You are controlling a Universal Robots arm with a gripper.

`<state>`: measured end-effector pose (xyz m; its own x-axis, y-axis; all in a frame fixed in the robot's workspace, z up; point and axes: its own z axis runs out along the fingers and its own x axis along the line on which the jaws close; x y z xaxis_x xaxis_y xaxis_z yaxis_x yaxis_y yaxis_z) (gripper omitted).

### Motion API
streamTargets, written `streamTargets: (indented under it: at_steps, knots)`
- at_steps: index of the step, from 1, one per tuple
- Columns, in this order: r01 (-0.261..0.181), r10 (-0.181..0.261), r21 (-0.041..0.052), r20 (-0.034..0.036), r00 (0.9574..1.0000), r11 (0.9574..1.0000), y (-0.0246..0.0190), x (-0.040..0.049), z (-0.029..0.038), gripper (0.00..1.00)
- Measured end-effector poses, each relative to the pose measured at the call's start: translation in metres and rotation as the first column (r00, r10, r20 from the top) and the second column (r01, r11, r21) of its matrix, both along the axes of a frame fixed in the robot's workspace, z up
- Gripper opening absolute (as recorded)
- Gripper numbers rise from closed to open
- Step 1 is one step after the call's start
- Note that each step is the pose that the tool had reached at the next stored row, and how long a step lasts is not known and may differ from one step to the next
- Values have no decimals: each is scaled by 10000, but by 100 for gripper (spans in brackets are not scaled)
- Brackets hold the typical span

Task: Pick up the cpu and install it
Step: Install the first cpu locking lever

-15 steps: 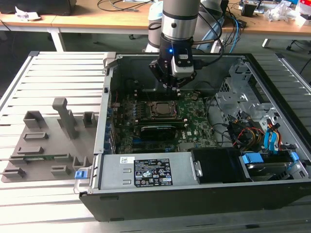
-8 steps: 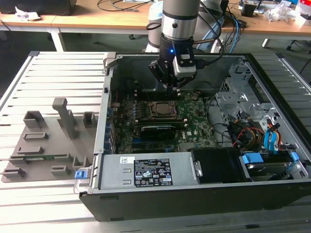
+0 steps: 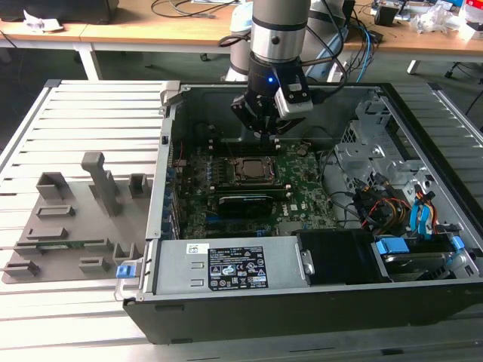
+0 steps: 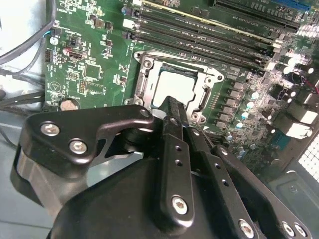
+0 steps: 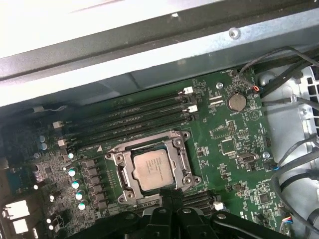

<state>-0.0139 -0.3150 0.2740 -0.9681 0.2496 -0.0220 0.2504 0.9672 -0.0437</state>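
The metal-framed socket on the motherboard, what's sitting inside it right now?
The cpu lies flat inside the socket, silvery top up, as both wrist views show. The hand hangs just above one edge, holding nothing. The socket's contacts under the chip are covered.

cpu [image 5: 153,168] in socket [image 5: 123,172], pincer [image 3: 266,134] above motherboard [image 3: 302,197]

no print could be read. a white label with black blocks of fine print [image 3: 236,268] sat on the power supply [image 3: 226,264] in the exterior view, its lettering too small to make out. the cpu [image 5: 153,169] carried faint dark marking on its top in the first wrist view, likewise unreadable. the motherboard [image 5: 224,144] bore tiny white markings, illegible.
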Motion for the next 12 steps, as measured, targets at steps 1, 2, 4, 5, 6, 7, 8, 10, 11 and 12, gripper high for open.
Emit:
streamTargets:
  at_steps: [1,2,4,5,6,7,8,10,11,12]
  knots:
    - [-85,85,0,0,10000,10000,0,0,0,11]
    - [-141,141,0,1,9999,9999,0,0,0,11]
    - [-226,226,0,0,9997,9997,0,0,0,11]
    - [-266,266,0,1,9996,9996,0,0,0,11]
    - [-321,321,0,1,9995,9995,0,0,0,11]
    - [-384,384,0,0,9993,9993,0,0,0,11]
    - [-420,420,0,0,9991,9991,0,0,0,11]
    - [-498,498,0,0,9988,9988,0,0,0,11]
    - [-538,538,0,1,9986,9986,0,0,0,11]
    - [-619,619,0,0,9981,9981,0,0,0,11]
